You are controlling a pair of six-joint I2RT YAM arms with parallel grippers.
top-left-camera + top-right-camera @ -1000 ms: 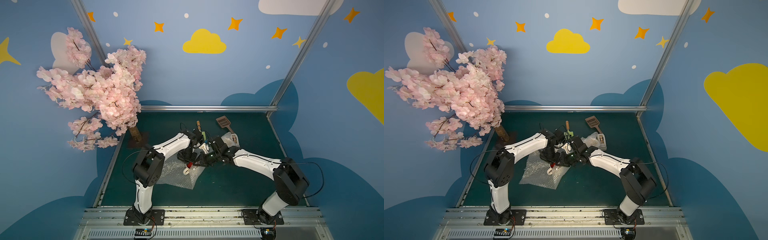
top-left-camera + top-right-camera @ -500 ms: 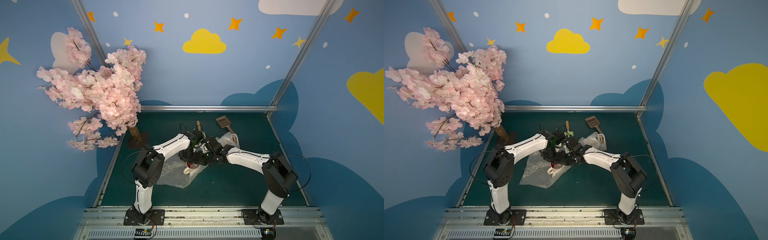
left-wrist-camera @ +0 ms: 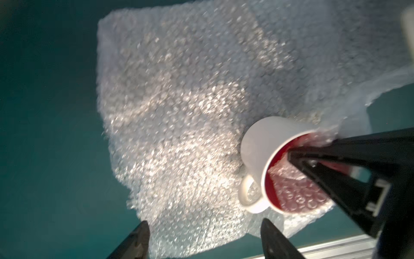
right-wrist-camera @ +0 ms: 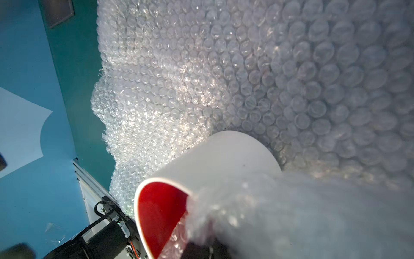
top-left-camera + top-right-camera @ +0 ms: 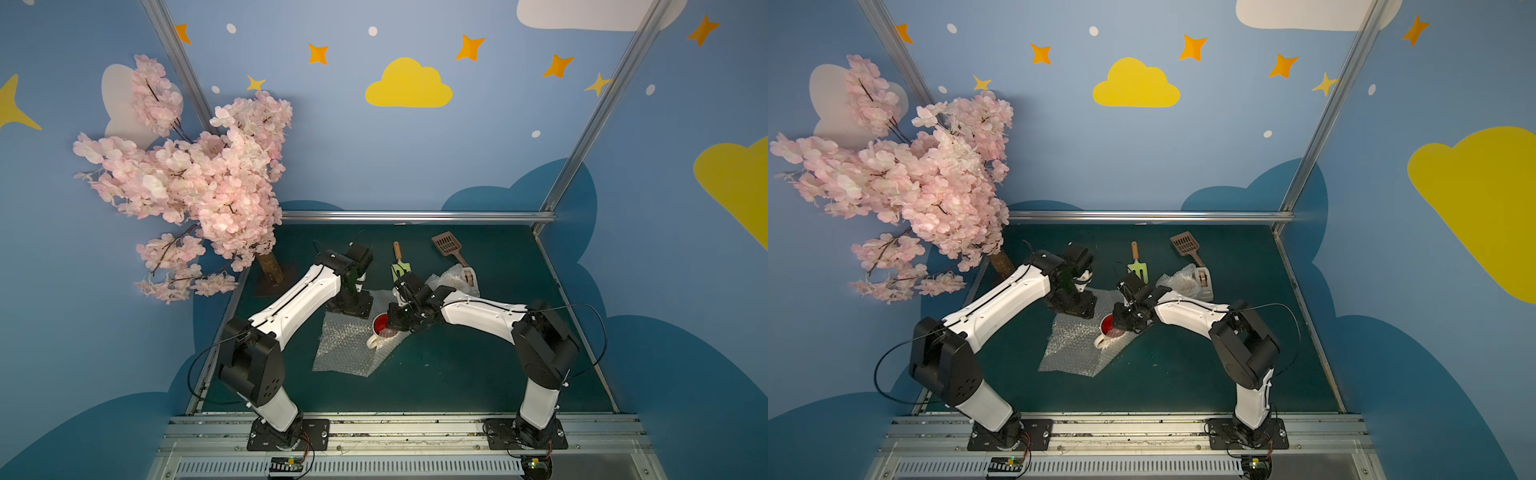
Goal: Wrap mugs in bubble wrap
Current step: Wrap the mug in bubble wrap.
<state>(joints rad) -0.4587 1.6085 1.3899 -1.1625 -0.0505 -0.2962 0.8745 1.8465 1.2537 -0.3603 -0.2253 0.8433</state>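
Here's the mug [image 5: 380,331], cream outside and glossy red inside, tipped on its side on the bubble wrap [image 5: 344,351], near the sheet's right edge in the middle of the green table [image 5: 457,374]. Its loop handle points toward the front rail in both top views. The right pincer [image 3: 298,159] is closed, its black tips right at the mug's mouth, and a flap of wrap is pulled up over the rim and stuffed inside against the red. From the right wrist the wrap bunches so thickly over the tips that I cannot tell whether they are pinching it or just pressing it in. The left pincer [image 3: 206,238] is spread wide and gripping nothing, hanging over the far edge of the sheet, well clear of the mug. At the back of the table there's a crumpled wad [image 5: 451,281] of more wrap touching a tape dispenser [image 5: 469,277], with a green trowel [image 5: 400,262] and a brown slotted scoop [image 5: 448,246] lying behind, and a pink blossom tree [image 5: 199,183] in the far left corner
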